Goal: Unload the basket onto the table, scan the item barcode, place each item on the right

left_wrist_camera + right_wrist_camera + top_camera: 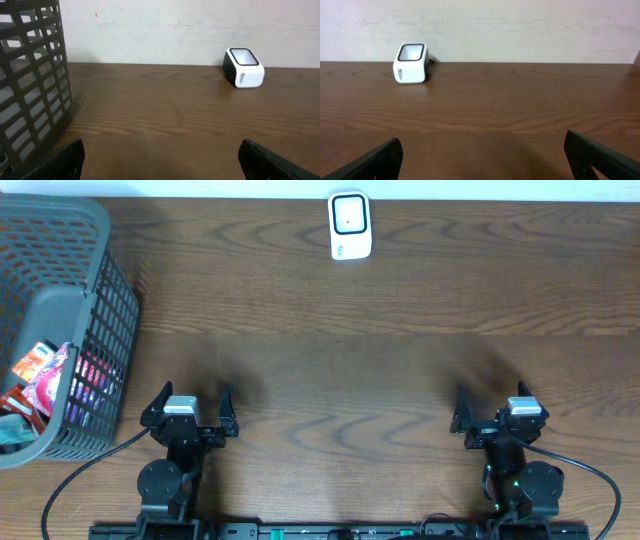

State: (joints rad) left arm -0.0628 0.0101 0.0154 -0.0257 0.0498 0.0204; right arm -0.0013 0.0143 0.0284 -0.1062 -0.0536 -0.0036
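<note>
A white barcode scanner [350,225] with a dark window stands at the far middle of the wooden table; it also shows in the left wrist view [243,67] and the right wrist view [411,62]. Colourful packets [40,372], red and pink, lie inside a grey mesh basket [110,330] at the left edge. My left gripper [190,408] [161,156] rests open near the front edge, just right of the basket, with nothing between its fingers. My right gripper [497,412] [482,156] is open too, at the front right, and holds nothing.
The basket wall [30,75] rises close on the left of the left gripper. A pale wall backs the table behind the scanner. Cables run from both arm bases along the front edge.
</note>
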